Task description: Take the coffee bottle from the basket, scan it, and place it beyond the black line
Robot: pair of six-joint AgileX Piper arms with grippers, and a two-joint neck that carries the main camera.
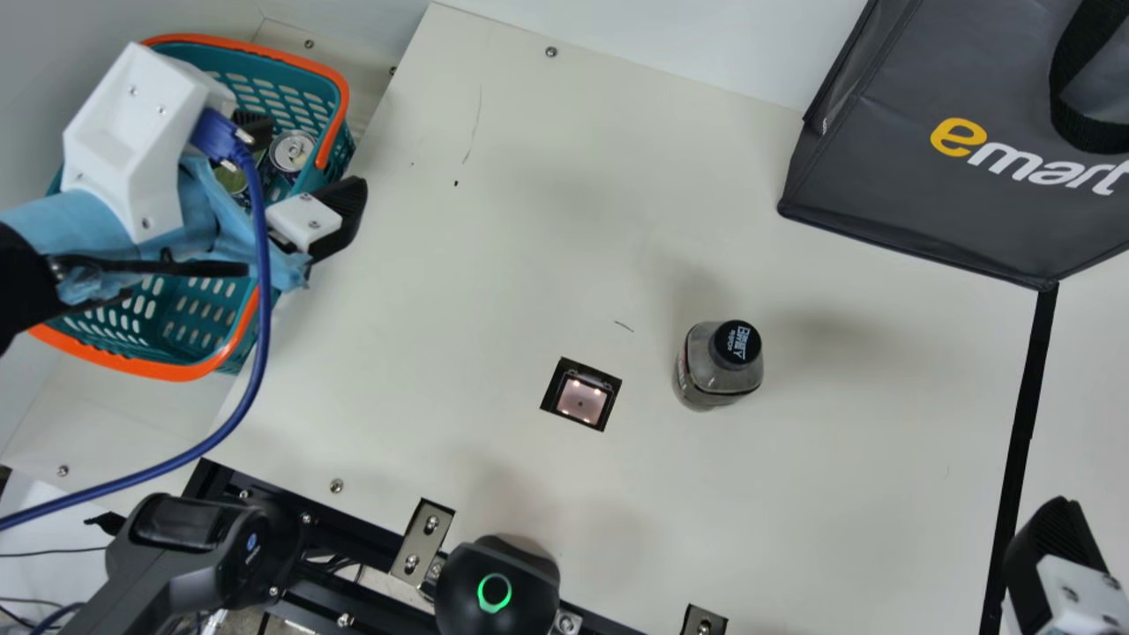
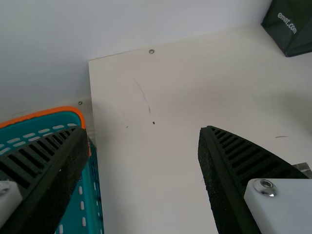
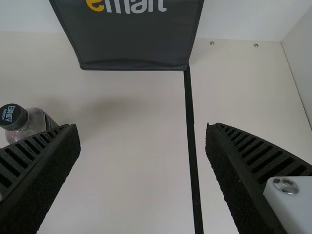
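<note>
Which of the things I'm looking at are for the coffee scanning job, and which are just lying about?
For the job:
- coffee bottle, standing on the table
- basket
- scanner window
- black line

Just lying about:
- dark shopping bag
- cans in the basket

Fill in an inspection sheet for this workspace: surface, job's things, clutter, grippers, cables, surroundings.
Surface: cream table, a few dark scuffs.
Job's things: coffee bottle upright between scanner window and black line, not beyond it; basket at main view's left.
Clutter: cans in the basket.
Grippers: left open, at the basket; right open, near the line.
Cables: blue cable hanging past the basket.
Surroundings: dark bag by the line's far end; pale wall behind.
</note>
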